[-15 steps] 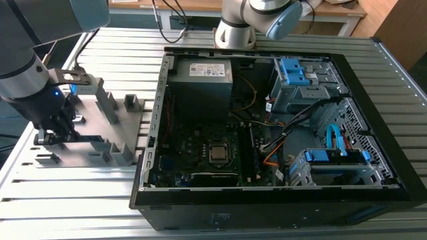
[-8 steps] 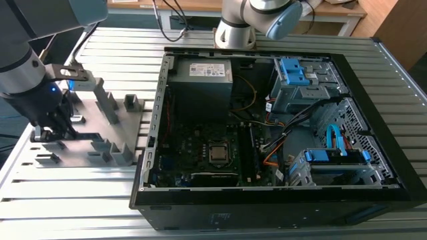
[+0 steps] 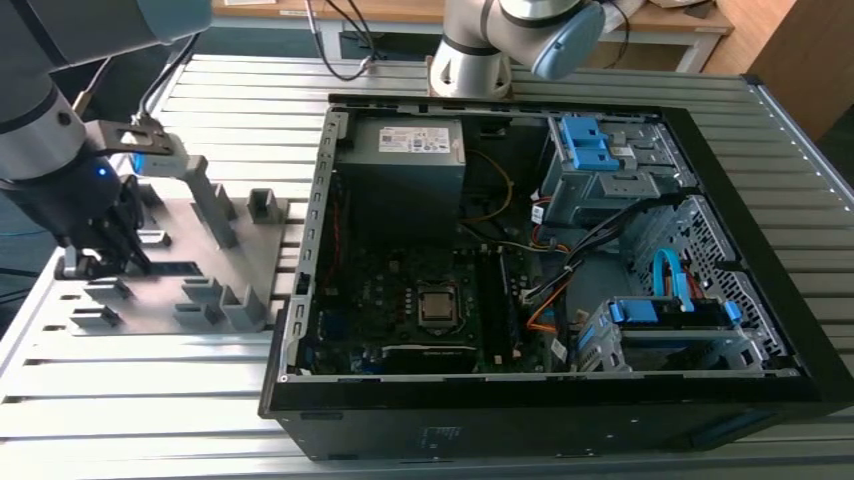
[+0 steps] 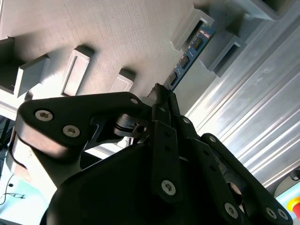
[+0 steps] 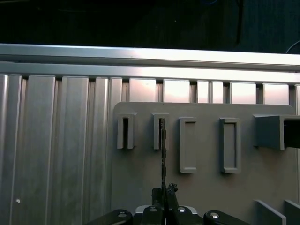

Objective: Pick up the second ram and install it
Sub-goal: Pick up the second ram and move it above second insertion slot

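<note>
The second ram (image 4: 187, 57) is a thin blue-green board with black chips, held on edge above the grey fixture plate (image 4: 117, 33). In the first wrist view I see the ram (image 5: 162, 150) edge-on, its far end in the air above a slotted grey block (image 5: 156, 132). My gripper (image 4: 161, 96) is shut on the ram's near end, fingers pressed against both faces, as the first wrist view's gripper (image 5: 164, 193) confirms. In the exterior view the gripper (image 3: 100, 262) reaches down over the fixture plate (image 3: 167, 292) at the exterior view's left, beside the case.
An open black computer case (image 3: 747, 390) lies to the exterior view's right of the fixture, motherboard (image 3: 400, 300) facing up with cables and blue drive bays. Upright grey blocks (image 3: 214, 200) stand on the plate. A second arm's base (image 3: 470, 60) stands behind the case. The slatted metal table (image 3: 134, 420) surrounds everything.
</note>
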Action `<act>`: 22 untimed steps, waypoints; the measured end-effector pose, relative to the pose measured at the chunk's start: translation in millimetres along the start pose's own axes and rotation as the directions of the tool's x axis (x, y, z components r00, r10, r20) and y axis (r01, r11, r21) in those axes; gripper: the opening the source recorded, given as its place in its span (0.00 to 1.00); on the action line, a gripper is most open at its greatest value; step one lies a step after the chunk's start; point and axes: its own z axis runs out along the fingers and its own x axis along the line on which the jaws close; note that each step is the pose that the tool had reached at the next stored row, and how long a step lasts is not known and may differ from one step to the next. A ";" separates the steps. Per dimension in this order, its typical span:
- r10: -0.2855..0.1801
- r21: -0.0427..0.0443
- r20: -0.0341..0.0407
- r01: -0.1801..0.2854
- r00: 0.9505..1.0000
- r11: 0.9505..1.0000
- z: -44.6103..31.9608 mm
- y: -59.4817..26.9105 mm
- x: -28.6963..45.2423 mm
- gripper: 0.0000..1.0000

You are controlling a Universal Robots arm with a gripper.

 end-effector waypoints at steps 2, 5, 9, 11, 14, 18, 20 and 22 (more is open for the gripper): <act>0.000 0.000 0.000 0.000 1.000 1.000 -2.3 0.1 -0.1 0.14; 0.000 0.000 0.000 0.000 1.000 1.000 -5.8 0.2 -0.2 0.14; 0.000 0.000 0.000 0.000 1.000 1.000 -10.5 0.3 -0.3 0.14; 0.000 0.000 0.000 0.000 1.000 1.000 -13.4 0.4 -0.4 0.14; 0.000 0.000 0.000 0.000 1.000 1.000 -17.4 0.5 -0.5 0.14; 0.000 0.000 0.000 0.000 1.000 1.000 -22.2 0.7 -0.6 0.14; 0.000 0.000 0.000 0.000 1.000 1.000 -24.5 0.7 -0.7 0.14; 0.000 0.000 0.000 0.000 1.000 1.000 -26.7 0.8 -0.7 0.14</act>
